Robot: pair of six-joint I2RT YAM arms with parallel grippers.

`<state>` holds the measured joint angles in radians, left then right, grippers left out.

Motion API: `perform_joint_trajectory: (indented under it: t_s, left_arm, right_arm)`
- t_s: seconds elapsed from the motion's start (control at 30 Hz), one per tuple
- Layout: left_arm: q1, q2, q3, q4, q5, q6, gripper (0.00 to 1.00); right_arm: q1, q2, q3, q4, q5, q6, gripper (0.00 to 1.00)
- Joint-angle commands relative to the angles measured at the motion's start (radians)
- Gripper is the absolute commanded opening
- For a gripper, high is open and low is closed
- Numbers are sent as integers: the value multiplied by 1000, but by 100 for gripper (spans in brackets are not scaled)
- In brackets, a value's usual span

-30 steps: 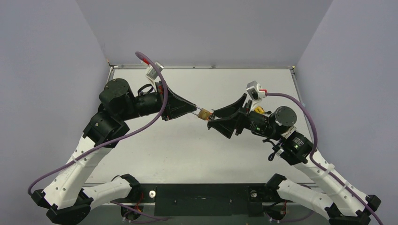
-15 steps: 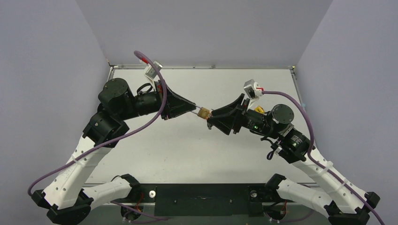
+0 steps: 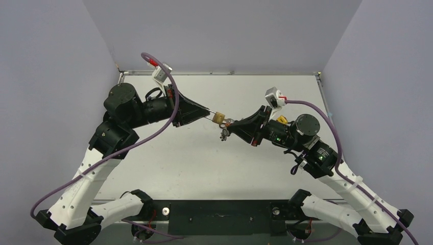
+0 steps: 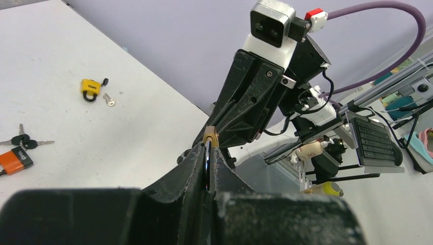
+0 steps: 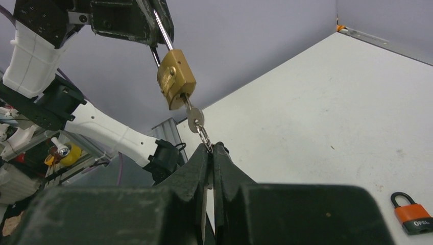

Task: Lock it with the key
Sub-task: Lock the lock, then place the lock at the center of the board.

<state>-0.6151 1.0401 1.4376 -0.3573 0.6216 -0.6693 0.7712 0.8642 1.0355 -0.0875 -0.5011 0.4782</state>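
Note:
A brass padlock (image 5: pixel 176 84) hangs in the air over the middle of the table, also seen from above as the padlock (image 3: pixel 220 118). My left gripper (image 3: pixel 208 115) is shut on its steel shackle; in the left wrist view only a brass corner of the padlock (image 4: pixel 210 138) shows past the left gripper (image 4: pixel 209 149). A silver key (image 5: pixel 194 118) sticks in the bottom of the lock. Its key ring (image 5: pixel 205 137) runs down into my right gripper (image 5: pixel 212 148), which is shut on the ring. From above, the right gripper (image 3: pixel 228 127) sits just right of and below the lock.
A yellow padlock (image 4: pixel 91 89) with a small key (image 4: pixel 109 100) lies on the table behind the right arm. An orange padlock (image 4: pixel 15 159) and loose keys (image 4: pixel 23 141) lie near the middle of the table; the orange padlock (image 5: pixel 411 214) also shows in the right wrist view.
My right gripper has gone from open to shut on the key ring below the lock. The left arm has moved the padlock slightly back.

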Motion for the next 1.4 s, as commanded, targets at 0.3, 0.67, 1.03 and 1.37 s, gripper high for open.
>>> perform_joint_trajectory:
  t_s: [0.3, 0.67, 1.03, 1.37]
  left_arm:
    - [249, -12, -91, 169, 164, -95, 0]
    - [420, 187, -504, 458, -16, -233, 0]
    - [579, 447, -628, 554, -225, -198, 0]
    - [634, 648, -620, 523, -264, -215, 0]
  right_arm:
    - [-133, -67, -120, 4, 16, -3, 0]
    - [-100, 215, -11, -91, 280, 31, 0]
    - [-69, 632, 220, -52, 339, 85, 0]
    - [-40, 983, 486, 5, 316, 157, 0]
